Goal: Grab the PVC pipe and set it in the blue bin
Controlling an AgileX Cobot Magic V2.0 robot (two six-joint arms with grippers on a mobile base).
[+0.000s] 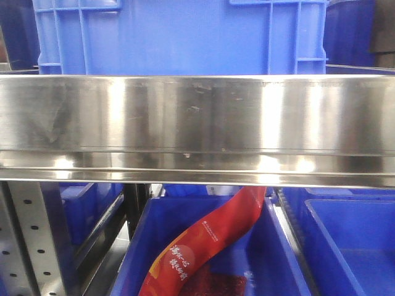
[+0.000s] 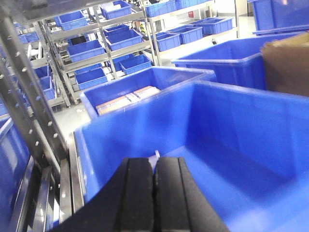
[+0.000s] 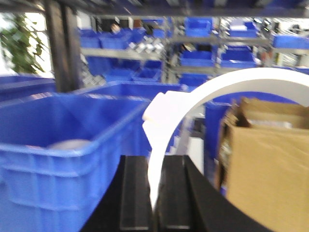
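Note:
In the right wrist view my right gripper [image 3: 155, 162] is shut on a white curved PVC pipe [image 3: 193, 99]. The pipe rises from between the jaws and arcs over to the right. A large blue bin [image 3: 29, 159] stands to the gripper's left, with a pale object [image 3: 67, 143] inside it. In the left wrist view my left gripper [image 2: 155, 162] is shut above the inside of a big blue bin [image 2: 231, 121]. A small white bit [image 2: 155, 156] shows just at its tips; I cannot tell whether it is pinched. Neither gripper shows in the front view.
A brown cardboard box [image 3: 270, 164] stands right of the right gripper. Shelving racks hold several blue bins [image 2: 89, 48]. The front view shows a steel shelf beam [image 1: 197, 123], a blue bin above it [image 1: 179, 34], and a lower bin with a red packet [image 1: 210, 240].

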